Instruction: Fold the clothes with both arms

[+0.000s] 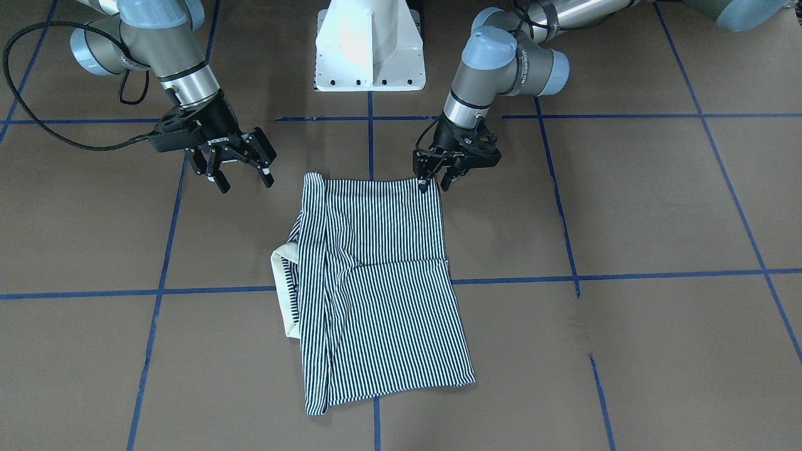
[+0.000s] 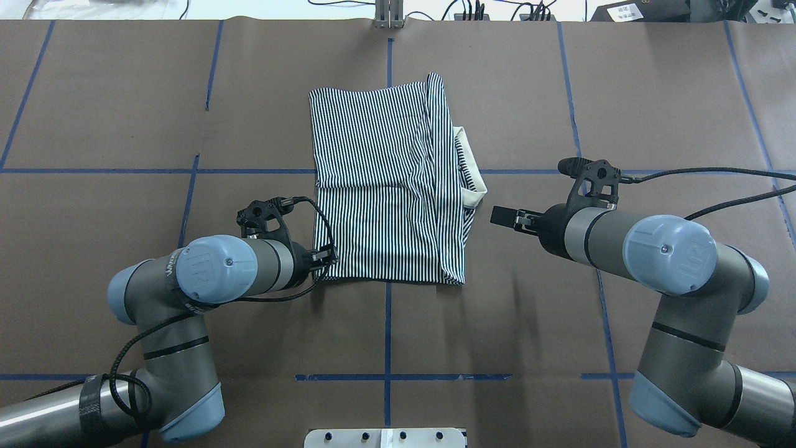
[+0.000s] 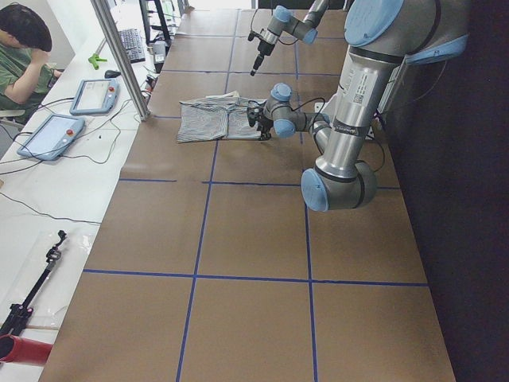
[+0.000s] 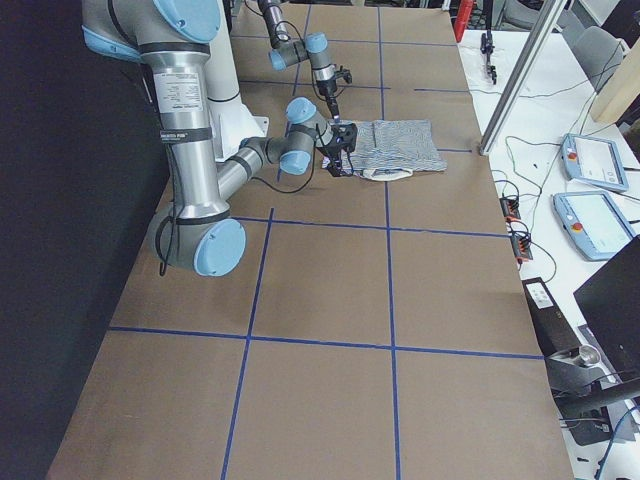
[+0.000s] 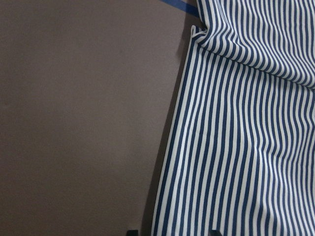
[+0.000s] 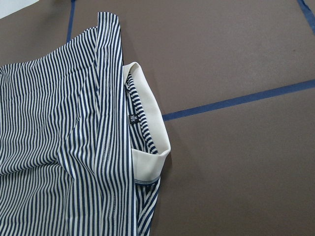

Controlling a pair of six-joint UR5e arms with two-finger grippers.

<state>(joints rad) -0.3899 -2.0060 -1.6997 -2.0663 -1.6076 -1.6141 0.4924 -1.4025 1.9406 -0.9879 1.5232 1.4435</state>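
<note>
- Navy-and-white striped polo shirt [image 2: 385, 186] lies flat mid-table on the brown paper-covered table [image 2: 124, 124], across a blue tape line [image 2: 249, 170]. It is already folded to a rough rectangle, with the cream collar [image 6: 147, 128] poking out on the robot's right side.
- Black left gripper [image 1: 437, 181] is down at the shirt's near corner on the robot's left. In the left wrist view the jaws stand apart with the cloth edge between them, so nothing is pinched yet.
- Black right gripper [image 1: 245, 183] hangs beside the collar end, clear of the cloth, its fingers [image 1: 220, 181] spread wide.
- Step, as judged: setting grips for a further fold. The left looks about to close on its corner; the right has no hold.
- Next move calls for catching every layer at that corner, and for a matching hold by the right.
- Edges: the near edge is straight; the far corner on the robot's right trails out unevenly.
- Room: bare paper on all sides; the white pedestal base [image 1: 369, 50] is well apart.
</note>
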